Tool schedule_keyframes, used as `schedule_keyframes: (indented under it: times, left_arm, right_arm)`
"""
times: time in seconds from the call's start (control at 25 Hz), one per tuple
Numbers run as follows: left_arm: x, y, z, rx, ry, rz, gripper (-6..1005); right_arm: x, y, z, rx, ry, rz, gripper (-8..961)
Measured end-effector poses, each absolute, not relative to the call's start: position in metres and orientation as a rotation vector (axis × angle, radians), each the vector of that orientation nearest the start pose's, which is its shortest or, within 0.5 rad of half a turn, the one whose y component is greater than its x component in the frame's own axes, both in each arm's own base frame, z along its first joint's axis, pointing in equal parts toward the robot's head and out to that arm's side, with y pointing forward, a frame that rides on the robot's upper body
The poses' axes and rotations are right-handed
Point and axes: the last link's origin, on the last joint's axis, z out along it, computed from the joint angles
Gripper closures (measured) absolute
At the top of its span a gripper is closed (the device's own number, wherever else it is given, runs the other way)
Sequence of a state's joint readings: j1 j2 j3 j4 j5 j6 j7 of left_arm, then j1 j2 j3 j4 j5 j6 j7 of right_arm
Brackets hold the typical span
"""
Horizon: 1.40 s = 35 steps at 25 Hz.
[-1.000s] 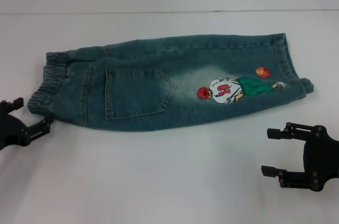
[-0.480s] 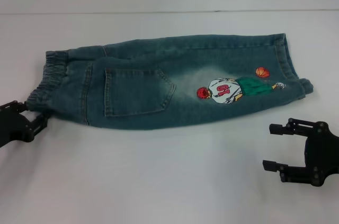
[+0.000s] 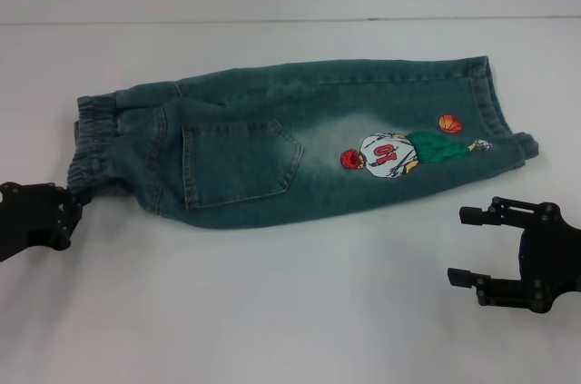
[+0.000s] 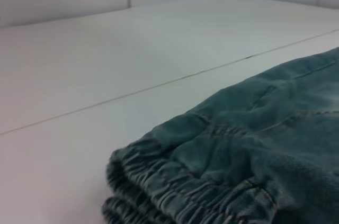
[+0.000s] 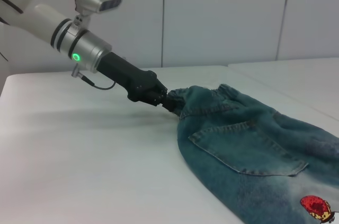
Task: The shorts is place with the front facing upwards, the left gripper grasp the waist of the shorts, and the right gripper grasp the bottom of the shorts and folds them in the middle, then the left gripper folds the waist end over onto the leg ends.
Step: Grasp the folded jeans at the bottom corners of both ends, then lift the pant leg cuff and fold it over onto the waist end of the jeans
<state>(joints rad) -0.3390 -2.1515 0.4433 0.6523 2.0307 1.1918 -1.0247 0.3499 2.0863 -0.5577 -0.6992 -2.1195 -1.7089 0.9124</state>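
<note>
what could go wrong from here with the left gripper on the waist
1. The left gripper is closing on only the near corner of the waist, which is bunching; the shorts may fold skewed or slip free.
2. The right gripper is open above the table, apart from the leg ends; with that end unpinned, lifting the waist may drag the whole garment.

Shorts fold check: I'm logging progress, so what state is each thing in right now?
Shorts: folded lengthwise, pocket and cartoon up, lying flat on the table.
Waist of the shorts: puckered, its near corner being gripped on the table.
Left end effector: closing on the waist corner.
Right end effector: open, hovering near the leg ends, touching nothing.
</note>
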Motion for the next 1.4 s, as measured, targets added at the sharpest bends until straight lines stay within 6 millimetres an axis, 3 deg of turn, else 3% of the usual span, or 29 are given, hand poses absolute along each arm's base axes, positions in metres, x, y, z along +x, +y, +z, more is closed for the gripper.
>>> schedule_keyframes:
  times: [0.24, 0.44, 0.68, 1.0, 1.4]
  left_arm:
    - [-0.363, 0.3, 0.009, -2.257, -0.649, -0.366, 941]
    - [-0.353, 0.311, 0.021, -2.236, -0.653, -0.408, 960]
    - [-0.325, 0.326, 0.046, -2.253, -0.646, -0.512, 954]
    - [-0.274, 0.349, 0.07, -2.322, -0.605, -0.63, 945]
    - [-0.205, 0.377, 0.066, -2.431, -0.577, -0.71, 935]
  right_arm:
    - [0.314, 0.264, 0.013, -2.696, 0.207, 0.622, 169]
    - [0.312, 0.273, 0.016, -2.583, 0.246, 0.69, 168]
    - [0.313, 0.29, 0.012, -2.48, 0.3, 0.698, 259]
    - [0.301, 0.314, -0.02, -2.47, 0.337, 0.683, 574]
    - [0.286, 0.331, -0.066, -2.441, 0.33, 0.626, 780]
